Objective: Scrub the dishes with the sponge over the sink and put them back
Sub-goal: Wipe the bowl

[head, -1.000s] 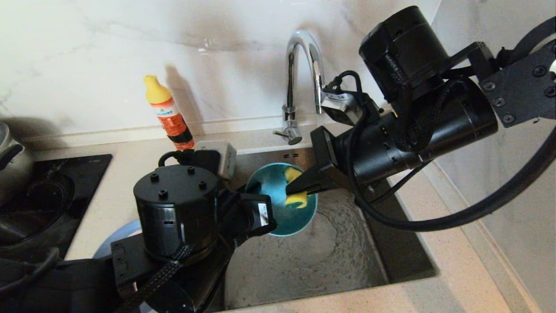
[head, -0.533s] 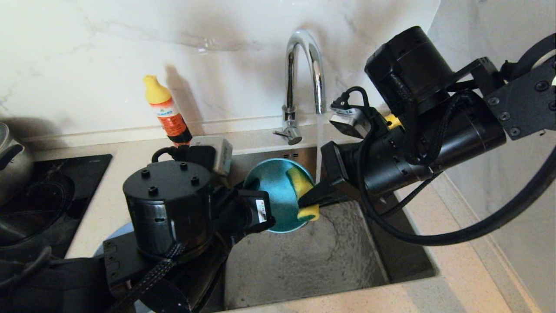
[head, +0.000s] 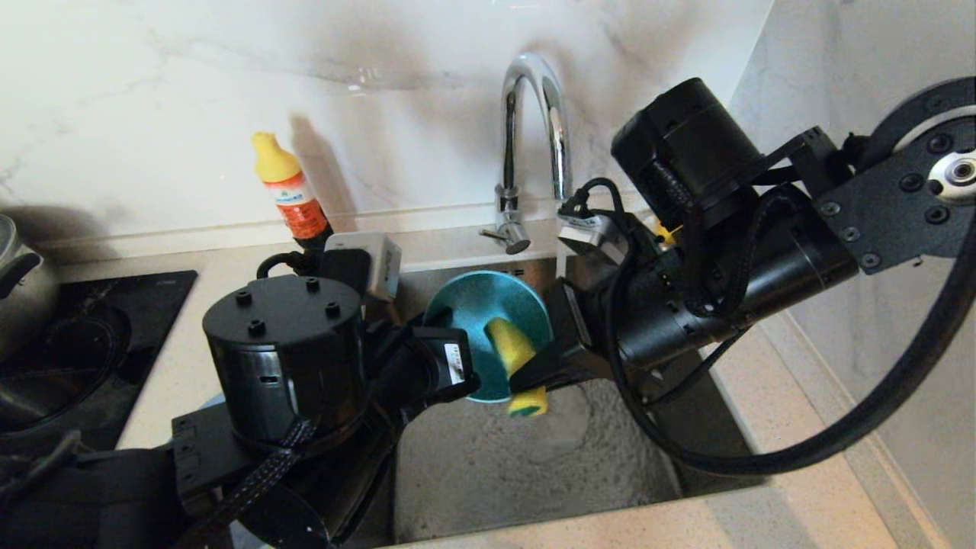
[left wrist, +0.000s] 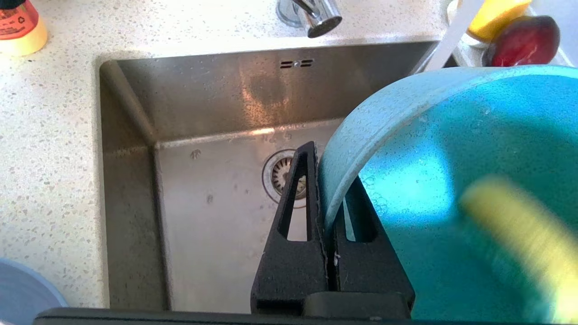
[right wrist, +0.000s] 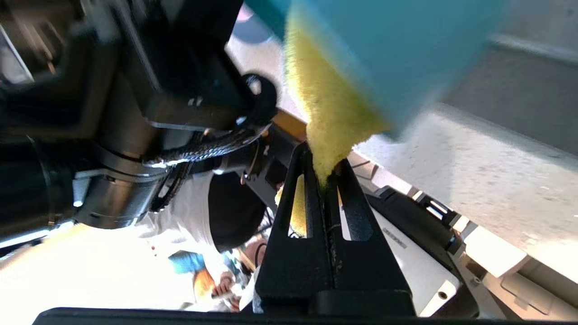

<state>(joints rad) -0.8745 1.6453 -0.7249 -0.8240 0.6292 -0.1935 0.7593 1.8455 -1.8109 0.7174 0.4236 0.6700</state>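
My left gripper holds the small teal bowl tilted over the sink, shut on its rim. In the left wrist view one finger lies outside the rim and one inside, with the left gripper pinching the bowl. My right gripper is shut on the yellow sponge, which presses against the bowl's inner face near its lower edge. The right wrist view shows the right gripper clamping the sponge under the bowl. A blue-grey plate lies on the counter left of the sink.
The chrome tap stands behind the sink, and a stream of water falls past the bowl. The drain strainer is below. A yellow-capped bottle, a steel pot on the hob, and a fruit dish line the counter.
The right gripper has swept the sponge from the bowl's upper right rim down across its inside to the lower edge. The left arm and bowl have shifted slightly up and left.
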